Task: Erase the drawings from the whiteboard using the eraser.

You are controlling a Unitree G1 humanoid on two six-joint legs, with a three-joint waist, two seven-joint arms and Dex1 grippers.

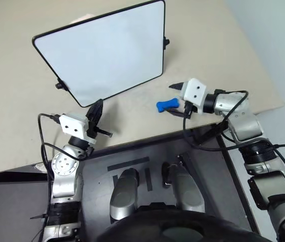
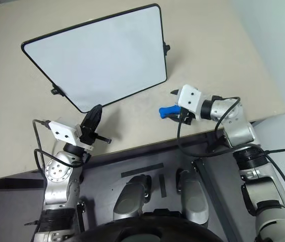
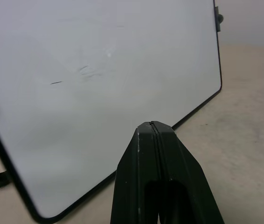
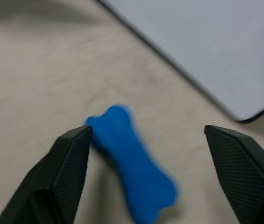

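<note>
Head stereo pair looking down over the table [image 1: 26,146], both wrist views close, all sharing the whiteboard [image 1: 107,55].

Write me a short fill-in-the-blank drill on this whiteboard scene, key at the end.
1. The eraser lying on the table is coloured ____.
2. The right end effector has its fingers ____.
3. The left end effector has its fingers ____.
4. The whiteboard has a thin frame coloured ____.

Missing words: blue; open; shut; black
</note>
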